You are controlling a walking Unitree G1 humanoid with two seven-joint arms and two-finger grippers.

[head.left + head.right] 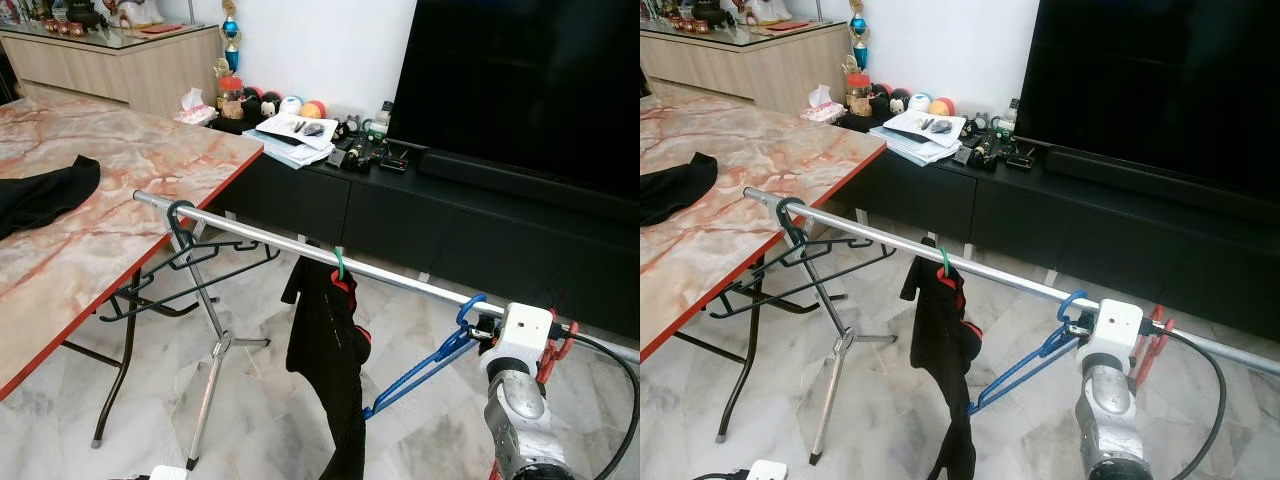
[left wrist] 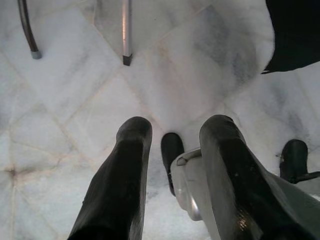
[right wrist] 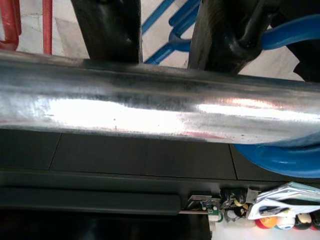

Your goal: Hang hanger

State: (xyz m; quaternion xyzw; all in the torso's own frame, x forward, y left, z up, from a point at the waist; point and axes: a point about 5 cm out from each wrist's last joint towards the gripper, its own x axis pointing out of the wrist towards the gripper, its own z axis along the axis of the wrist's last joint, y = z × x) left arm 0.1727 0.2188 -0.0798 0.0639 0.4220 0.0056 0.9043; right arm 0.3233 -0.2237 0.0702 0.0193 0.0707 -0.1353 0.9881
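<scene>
A silver rail [image 1: 250,232] runs from the table's edge toward my right wrist [image 1: 525,335]. A blue hanger [image 1: 420,372] has its hook [image 1: 468,305] over the rail right beside that wrist, and its body slants down to the left. In the right wrist view, my right gripper [image 3: 162,57] sits against the rail [image 3: 150,110] with its fingers apart. The blue hanger [image 3: 287,157] touches one finger [image 3: 220,40]; the other finger stands clear of it. My left gripper [image 2: 176,125] hangs open over the marble floor, holding nothing.
A green hanger [image 1: 340,265] carries a black garment [image 1: 325,350] at mid-rail. Black hangers [image 1: 185,265] hang at the rail's left end above the stand's tripod [image 1: 215,350]. A red hanger [image 1: 558,350] is behind my wrist. A marble table [image 1: 120,190] stands left and a black TV console [image 1: 450,200] behind.
</scene>
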